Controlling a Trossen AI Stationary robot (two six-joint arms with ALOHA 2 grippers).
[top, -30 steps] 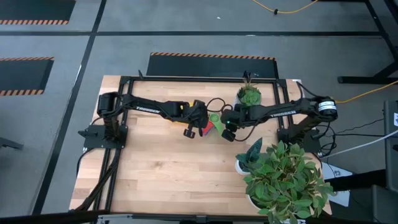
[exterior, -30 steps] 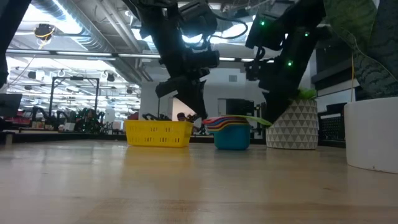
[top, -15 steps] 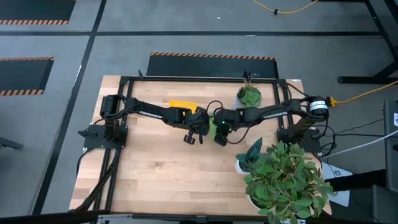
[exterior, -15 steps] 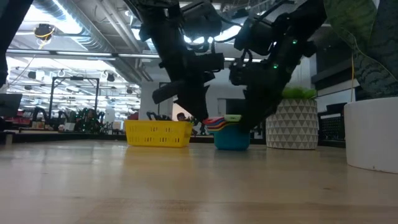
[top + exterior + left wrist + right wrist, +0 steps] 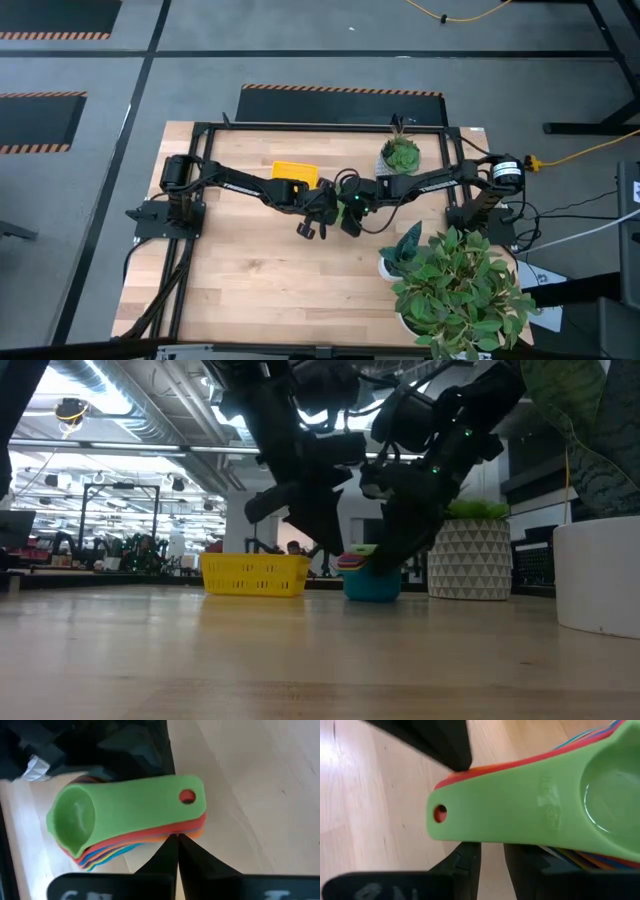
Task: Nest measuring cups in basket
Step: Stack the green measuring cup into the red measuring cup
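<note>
basket point(image 5: 295, 173) beside nested measuring cups point(image 5: 125, 820), plant pot point(image 5: 470, 558) nearby

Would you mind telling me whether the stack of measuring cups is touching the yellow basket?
Apart. The low view shows the stack of measuring cups standing on the table right of the basket, with bare background visible between them.

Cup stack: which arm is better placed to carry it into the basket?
Probably left: left gripper, shut, sits at the cup stack handles, yellow basket beside its arm; right gripper, also there, reaches farther.
</note>
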